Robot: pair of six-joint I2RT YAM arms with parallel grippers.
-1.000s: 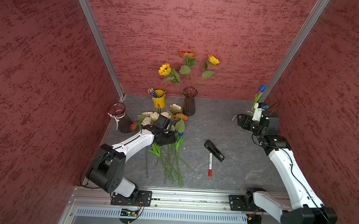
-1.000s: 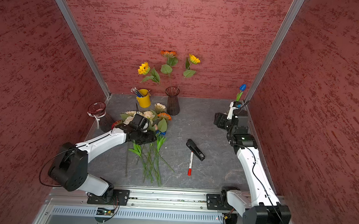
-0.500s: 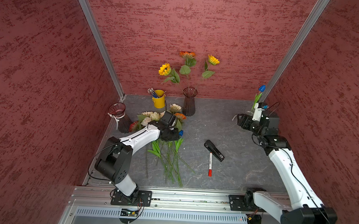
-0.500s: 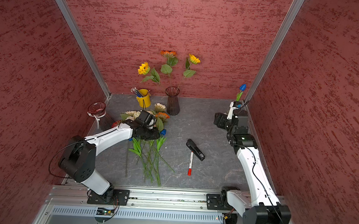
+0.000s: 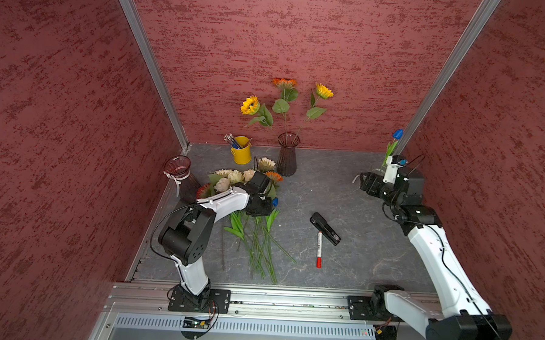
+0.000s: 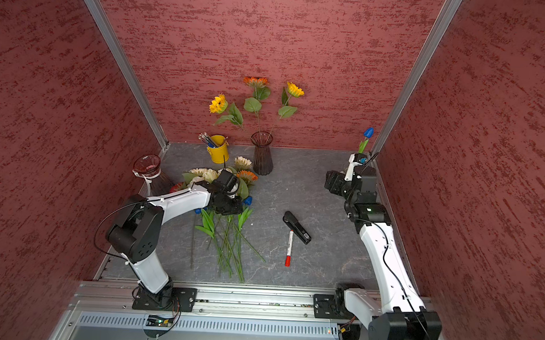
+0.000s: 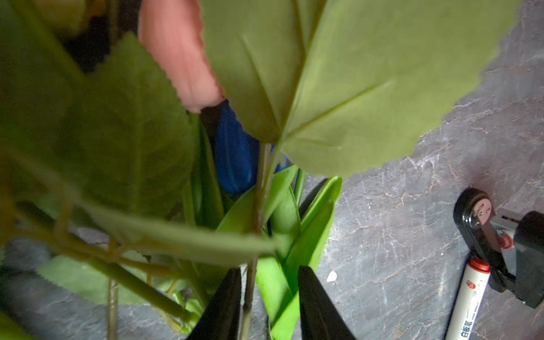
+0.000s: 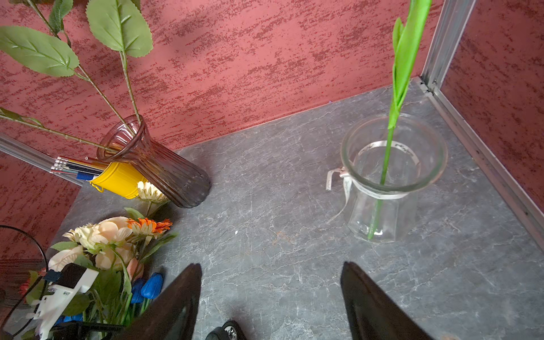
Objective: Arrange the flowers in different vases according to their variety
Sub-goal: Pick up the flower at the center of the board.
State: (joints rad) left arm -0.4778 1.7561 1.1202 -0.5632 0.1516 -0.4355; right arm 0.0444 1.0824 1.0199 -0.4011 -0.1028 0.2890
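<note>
Left tool [image 7: 269, 269] stands part-open astride a stem [image 7: 250, 294] in the flower pile [image 5: 236, 177] left of the bench's [image 5: 356, 244] middle; right tool [image 8: 271, 264] open, empty, near the right-rear-corner vase [image 8: 382, 206] holding one tulip [image 5: 398, 134].

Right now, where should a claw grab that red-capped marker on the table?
Probably mid-barrel, from straight above, claw closing across its width: the red-capped marker lies flat, and its uncapped end lies right by the black stapler.
</note>
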